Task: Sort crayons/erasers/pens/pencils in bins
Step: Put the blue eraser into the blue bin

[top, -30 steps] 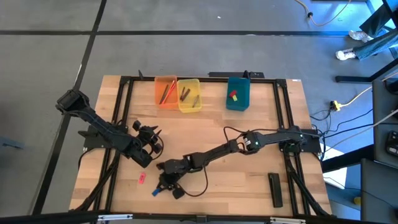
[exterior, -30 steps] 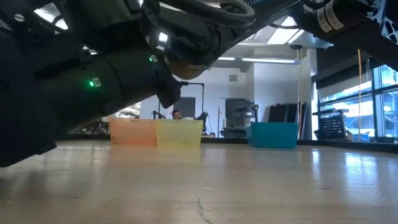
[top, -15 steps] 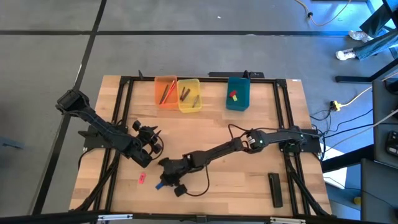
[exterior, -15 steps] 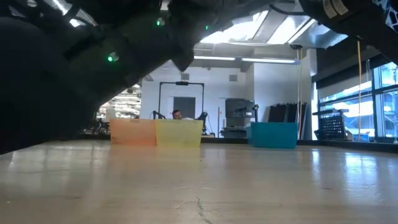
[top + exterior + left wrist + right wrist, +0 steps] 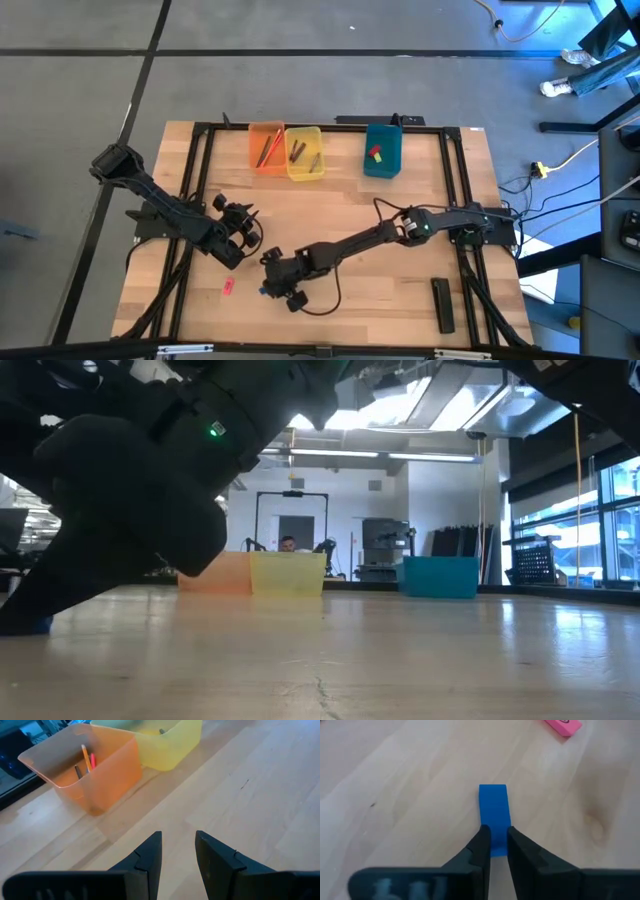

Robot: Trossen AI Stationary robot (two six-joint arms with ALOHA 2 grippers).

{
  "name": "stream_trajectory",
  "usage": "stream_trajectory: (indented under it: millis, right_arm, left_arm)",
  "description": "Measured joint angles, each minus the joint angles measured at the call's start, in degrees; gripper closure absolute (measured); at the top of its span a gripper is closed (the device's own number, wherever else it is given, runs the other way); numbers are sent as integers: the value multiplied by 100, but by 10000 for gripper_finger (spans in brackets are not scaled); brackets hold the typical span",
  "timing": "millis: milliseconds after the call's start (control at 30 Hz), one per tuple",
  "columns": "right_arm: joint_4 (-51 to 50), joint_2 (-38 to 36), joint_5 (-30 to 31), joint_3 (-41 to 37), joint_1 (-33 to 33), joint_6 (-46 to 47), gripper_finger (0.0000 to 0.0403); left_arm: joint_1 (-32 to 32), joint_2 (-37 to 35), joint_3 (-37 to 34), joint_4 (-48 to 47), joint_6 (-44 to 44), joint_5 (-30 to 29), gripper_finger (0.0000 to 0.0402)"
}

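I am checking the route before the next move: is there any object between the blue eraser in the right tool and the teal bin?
Nothing visible: bare table lies between the blue eraser, gripped by the right tool, and the teal bin.

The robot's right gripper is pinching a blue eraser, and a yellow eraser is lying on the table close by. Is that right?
Almost. The right gripper is shut on the blue eraser, but the eraser lying close by on the table is the pink eraser, not yellow. The right wrist view shows it; the high view shows it too.
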Motion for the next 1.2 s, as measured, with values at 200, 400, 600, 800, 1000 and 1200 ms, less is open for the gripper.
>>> stream_trajectory:
  millis: [200, 400, 600, 800, 1000, 1200]
  right_arm:
    - [-213, -145, 658, -28, 205, -16, 348]
    - [-702, -331, 1127, -57, 295, -107, 348]
    - [-793, -450, 1437, -59, 291, -175, 349]
    - [-1368, -774, 2063, -52, 295, -203, 365]
    - [-1442, -988, 1480, -28, 150, 7, 385]
    - [-580, -971, -378, -577, -201, 377, 363]
  left_arm:
    - [0, 0, 0, 0, -2, 9, 292]
    - [0, 0, 0, 17, -2, 9, 292]
    - [0, 2, -2, 37, -4, 9, 292]
    - [0, 2, -2, 46, -2, 9, 292]
    - [0, 2, -2, 46, -2, 8, 292]
    - [0, 2, -2, 74, -4, 7, 292]
